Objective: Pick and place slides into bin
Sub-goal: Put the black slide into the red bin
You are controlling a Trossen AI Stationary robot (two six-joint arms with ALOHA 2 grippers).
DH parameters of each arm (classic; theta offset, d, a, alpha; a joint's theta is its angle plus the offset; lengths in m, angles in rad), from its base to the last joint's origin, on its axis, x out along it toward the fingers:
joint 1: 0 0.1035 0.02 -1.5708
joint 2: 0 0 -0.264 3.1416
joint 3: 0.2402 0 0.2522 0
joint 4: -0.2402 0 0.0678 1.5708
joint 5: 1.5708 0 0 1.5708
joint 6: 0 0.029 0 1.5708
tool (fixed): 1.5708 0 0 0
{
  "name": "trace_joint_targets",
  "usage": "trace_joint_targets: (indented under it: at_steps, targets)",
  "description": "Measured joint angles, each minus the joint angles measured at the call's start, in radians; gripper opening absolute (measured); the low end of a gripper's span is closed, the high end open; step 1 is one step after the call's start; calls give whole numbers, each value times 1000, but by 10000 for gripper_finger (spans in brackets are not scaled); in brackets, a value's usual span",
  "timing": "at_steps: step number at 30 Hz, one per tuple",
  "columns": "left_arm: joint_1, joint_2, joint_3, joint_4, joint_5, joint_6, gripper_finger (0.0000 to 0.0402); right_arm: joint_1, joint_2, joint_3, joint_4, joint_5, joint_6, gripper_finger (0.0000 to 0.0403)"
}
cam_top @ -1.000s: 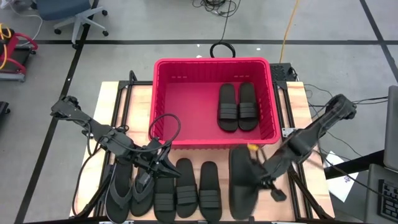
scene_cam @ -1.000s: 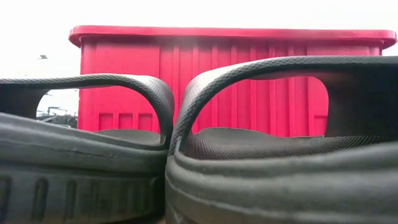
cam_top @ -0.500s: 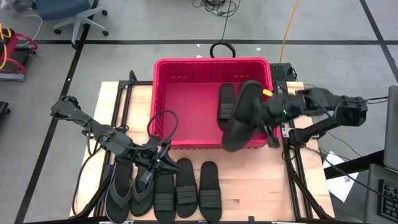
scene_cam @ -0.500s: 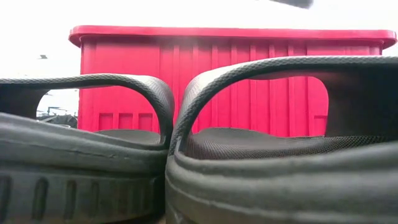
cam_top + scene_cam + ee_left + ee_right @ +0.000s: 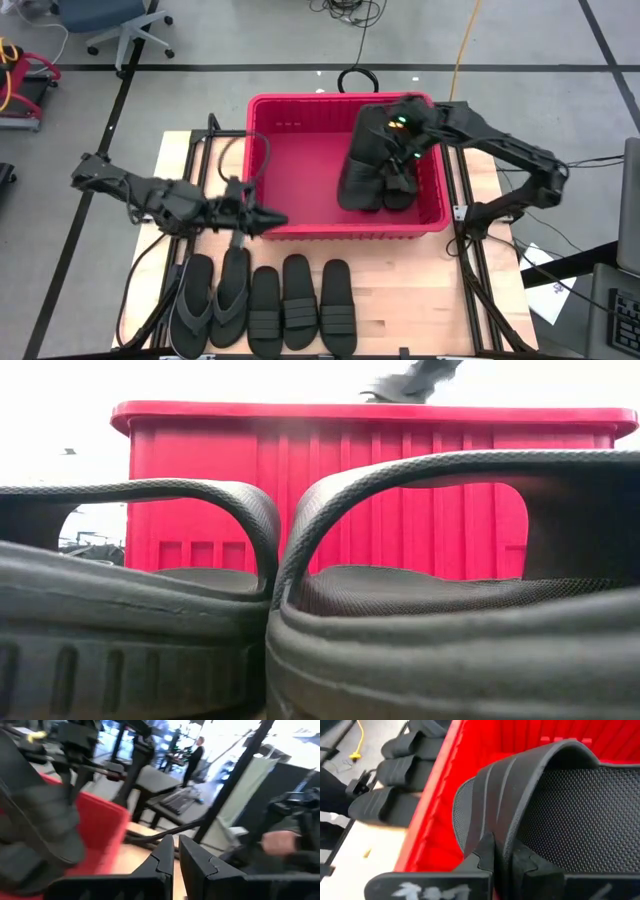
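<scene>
A: Where is the right gripper (image 5: 398,140) working, and what are its fingers doing?

B: It is reaching over the bin (image 5: 300,226), above the bin's right half. Its fingers are clamping on the ribbed strap of a band slide (image 5: 362,165), which is hanging tilted inside the bin. In the right wrist view the fingers are pinching that strap (image 5: 520,805) from both sides.

A: Is anything already lying in the bin?

B: A pair of band slides (image 5: 398,185) is lying on the floor of the bin near its right wall, partly covered by the held slide.

A: And the left gripper (image 5: 268,217)?

B: It is hovering at the near wall of the bin, toward that wall's left end, above the counter (image 5: 400,300). Its fingers are standing almost together with nothing between them, as the left wrist view shows.

A: Where are the remaining slides lying?

B: In a row along the near edge of the counter: two thong flip-flops (image 5: 210,298) at the left, then three band slides (image 5: 300,308) beside them. In the low view, two of those are filling the foreground before the red bin.
</scene>
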Motion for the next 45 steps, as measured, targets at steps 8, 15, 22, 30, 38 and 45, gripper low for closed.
trace_joint_targets:
  at_steps: [8, 15, 22, 30, 38, 45]
  targets:
    - [87, -132, 0, -164, 13, 224, 24, -25, 186, 100, 139, 66, -21, 6]
    - [165, -197, 0, -302, 30, 293, 24, -61, 322, 101, 90, -72, -73, 6]
    - [236, -237, 0, -386, 57, 226, 24, -118, 437, 102, 139, -182, -135, 6]
    - [271, -273, 0, -411, 51, 218, 24, -143, 534, 102, 167, -185, -159, 6]
    - [293, -274, 0, -411, 36, 192, 24, -149, 611, 102, 136, -177, -264, 6]
    - [293, -273, 0, -409, 31, 173, 24, -157, 652, 102, 99, -171, -319, 6]
